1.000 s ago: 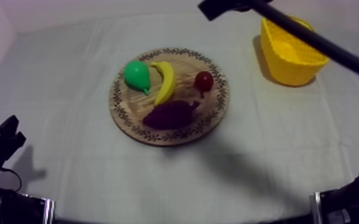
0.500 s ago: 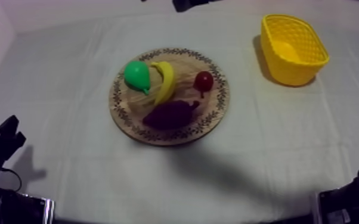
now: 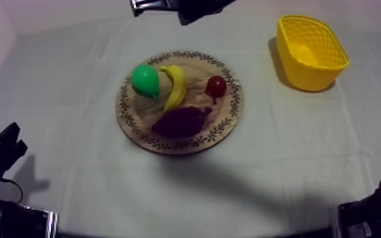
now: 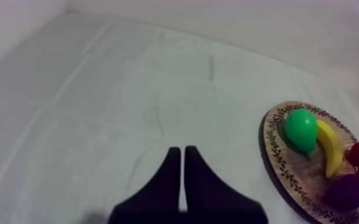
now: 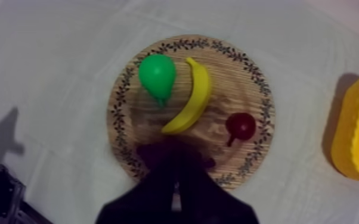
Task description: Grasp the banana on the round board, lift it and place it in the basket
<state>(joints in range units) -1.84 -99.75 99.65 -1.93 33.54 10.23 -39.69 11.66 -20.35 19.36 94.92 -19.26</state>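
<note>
The right arm [image 3: 187, 7], over the yellow basket [image 3: 307, 73] a second ago, now sits at the frame's top middle, its tool [image 5: 176, 182] pinched to a narrow wedge beyond the far edge of the board. The left tool [image 4: 183, 173] is likewise closed on nothing. The banana [image 3: 175, 87] lies on the wooden board [image 3: 228, 123] between the pear [image 3: 145, 80] and the small red fruit [image 3: 216, 85], on the grey-white clothed counter [image 3: 73, 95].

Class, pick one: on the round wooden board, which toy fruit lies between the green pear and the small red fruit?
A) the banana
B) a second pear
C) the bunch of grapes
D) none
A: the banana lies on the wooden board with the pear at one side and the small red fruit at the other.
</note>
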